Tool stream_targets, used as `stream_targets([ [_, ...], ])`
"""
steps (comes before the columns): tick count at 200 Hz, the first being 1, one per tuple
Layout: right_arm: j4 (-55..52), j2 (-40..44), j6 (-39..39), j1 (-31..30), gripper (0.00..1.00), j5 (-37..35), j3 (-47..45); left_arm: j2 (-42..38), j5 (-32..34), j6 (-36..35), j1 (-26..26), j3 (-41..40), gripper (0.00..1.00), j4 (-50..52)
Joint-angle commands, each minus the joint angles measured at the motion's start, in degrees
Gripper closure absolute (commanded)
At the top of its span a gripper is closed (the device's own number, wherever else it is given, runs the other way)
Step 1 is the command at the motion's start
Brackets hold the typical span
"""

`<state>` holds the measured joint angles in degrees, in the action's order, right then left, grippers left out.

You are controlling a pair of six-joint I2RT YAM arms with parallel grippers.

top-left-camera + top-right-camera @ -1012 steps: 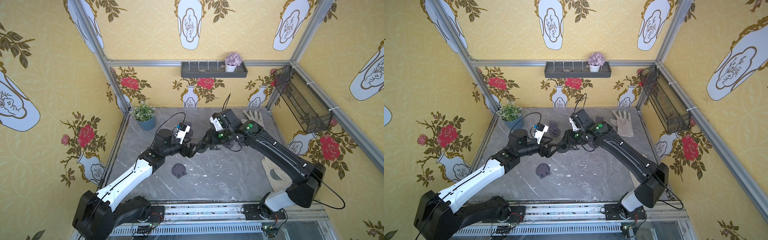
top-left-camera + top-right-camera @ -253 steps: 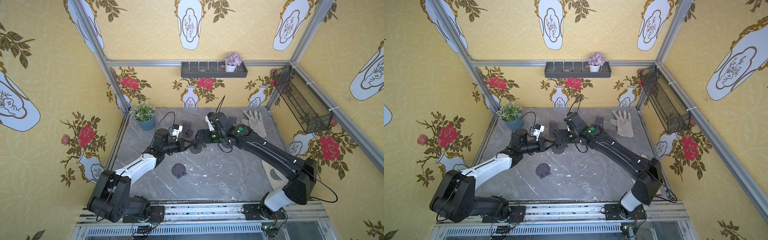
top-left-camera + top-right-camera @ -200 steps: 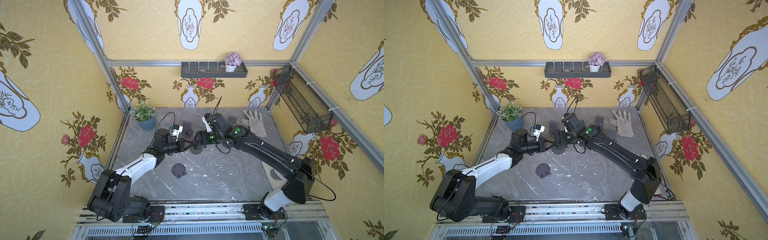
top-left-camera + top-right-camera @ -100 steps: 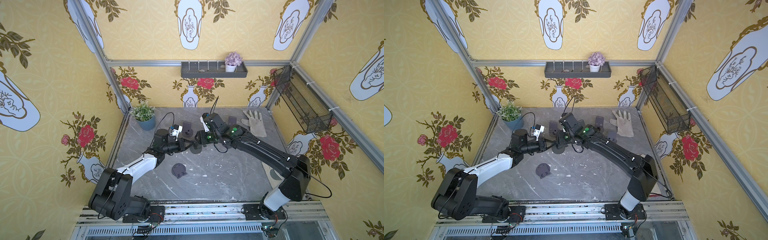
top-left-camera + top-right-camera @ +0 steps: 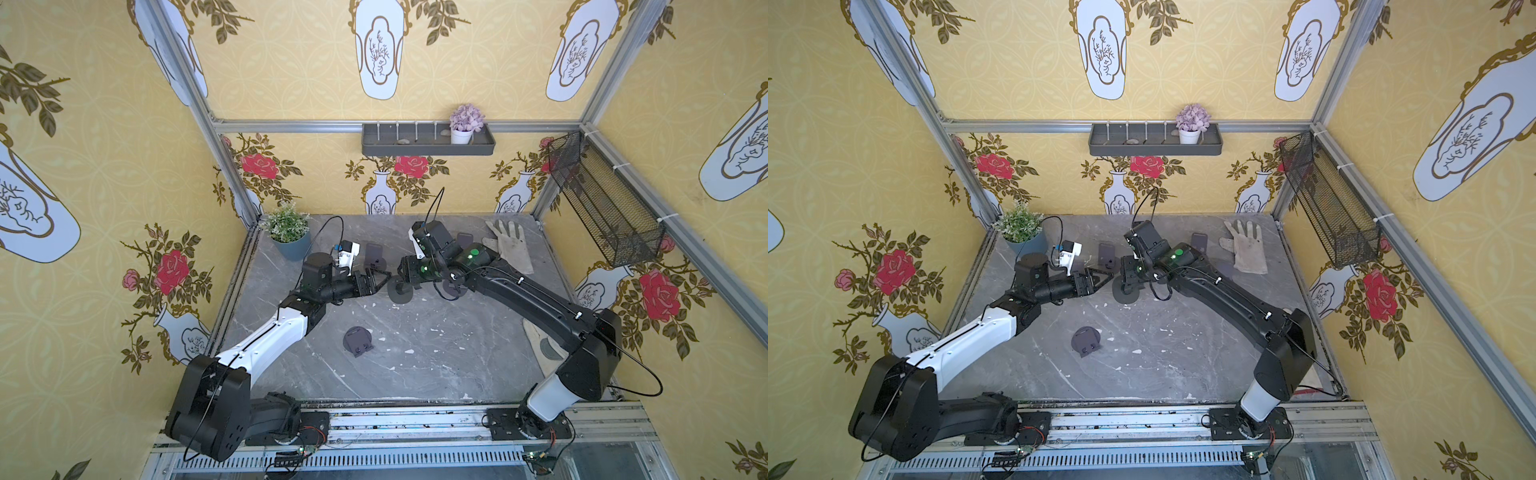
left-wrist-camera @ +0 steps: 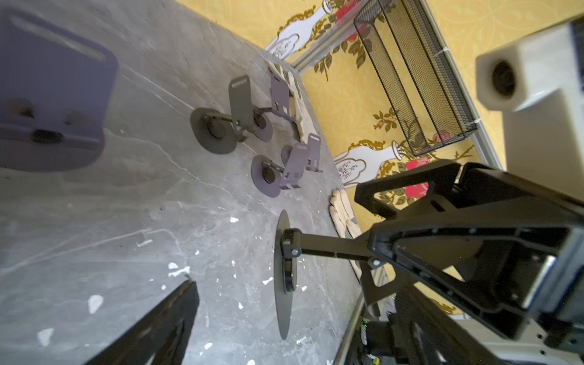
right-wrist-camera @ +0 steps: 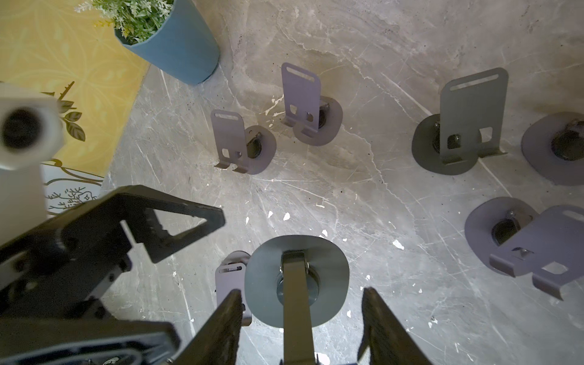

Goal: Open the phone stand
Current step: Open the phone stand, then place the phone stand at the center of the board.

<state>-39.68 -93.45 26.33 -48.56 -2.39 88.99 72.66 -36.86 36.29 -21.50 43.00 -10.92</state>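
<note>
A grey marbled surface (image 5: pixel 436 353) fills the floor of the yellow-papered cell. On the right wall hangs a long black wire-mesh basket (image 5: pixel 602 199); I cannot tell what, if anything, lies in it. On the back wall a dark grey shelf tray (image 5: pixel 428 145) carries a small white pot of purple flowers (image 5: pixel 465 124) at its right end and a small pale pebble-like thing further left.

A white work glove (image 5: pixel 513 245) lies flat at the back right of the surface. A round blue pot (image 5: pixel 293 249) in the back left corner holds a green leafy plant.

The right gripper (image 7: pixel 301 294) has its jaws partly apart and grips the dark grey metal phone stand (image 5: pixel 400 292). The stand is mid-surface towards the back and held clear of it. Its arm runs out between the gripper fingers (image 7: pixel 227 319) to the round base disc, which stands upright on edge in the left wrist view. The left gripper (image 5: pixel 376 281) is spread wide with nothing in it. Its tips are just beside the disc and apart from it in the right wrist view.

Opened purple-grey stands (image 7: pixel 300 101) stand upright along the back of the surface. A folded purple-grey stand (image 5: pixel 357 340) lies flat nearer the front, well apart from both grippers.
</note>
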Motion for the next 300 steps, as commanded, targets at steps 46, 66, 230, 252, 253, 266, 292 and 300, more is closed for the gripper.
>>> stream_targets([
  [46, -8.1, -9.7, 2.6, 2.0, 0.59, -7.4, 7.1, -12.1, 19.5, -8.4, 0.0, -1.4, 0.01, 16.9],
  [66, -11.7, -14.8, 4.9, 2.8, 0.58, -9.6, 11.1, -14.7, 20.4, -9.8, 0.1, -1.7, 0.01, 20.5],
  [230, -13.1, -30.9, 6.6, 6.3, 0.39, -7.2, 18.9, -21.8, 20.4, -13.4, 0.1, -1.7, 0.01, 32.3],
  [252, -12.9, -30.0, 6.4, 6.2, 0.16, -6.9, 18.9, -21.6, 20.3, -13.6, 0.1, -1.3, 0.01, 32.8],
  [253, -12.9, -30.0, 6.4, 6.1, 0.15, -6.9, 18.9, -21.6, 20.3, -13.6, 0.1, -1.3, 0.01, 32.8],
  [266, -12.8, -29.5, 6.1, 6.2, 0.02, -6.8, 19.2, -21.6, 20.6, -13.8, 0.0, -1.2, 0.01, 33.1],
  [292, -12.7, -27.9, 5.3, 6.1, 0.02, -7.2, 20.4, -21.4, 20.9, -13.5, 0.0, -0.8, 0.01, 34.0],
  [300, -13.1, -27.2, 5.2, 6.1, 0.02, -7.6, 21.0, -21.4, 21.1, -13.2, 0.1, -0.7, 0.01, 34.4],
])
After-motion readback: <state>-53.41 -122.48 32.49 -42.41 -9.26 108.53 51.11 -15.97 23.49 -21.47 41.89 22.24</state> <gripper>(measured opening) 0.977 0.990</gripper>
